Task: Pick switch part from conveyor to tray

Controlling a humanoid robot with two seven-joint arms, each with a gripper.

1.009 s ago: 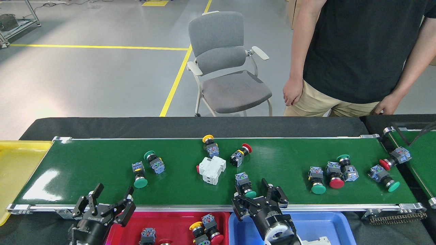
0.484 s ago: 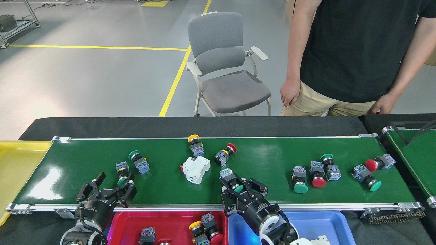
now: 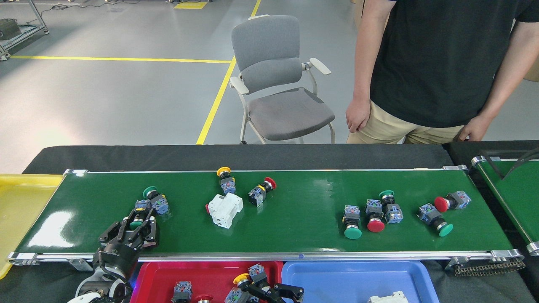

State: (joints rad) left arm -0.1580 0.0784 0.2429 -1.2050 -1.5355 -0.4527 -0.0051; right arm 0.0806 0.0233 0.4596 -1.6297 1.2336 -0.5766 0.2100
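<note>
All parts on the conveyor (image 3: 294, 219) have slid leftward since half a second ago. The left end effector (image 3: 135, 227) has reached further onto the belt, and its fingers are now clenched around a green-capped switch (image 3: 138, 214) near the belt's left end; earlier they stood spread beside it. The right end effector (image 3: 276, 291) has pulled back off the belt and now sits low over the red tray (image 3: 151, 277), beside the blue tray (image 3: 358, 277). It is cut off by the bottom edge; it is released and grasping nothing. The white breaker (image 3: 225, 209) lies mid-belt. The person's (image 3: 438, 63) head is out of view.
</note>
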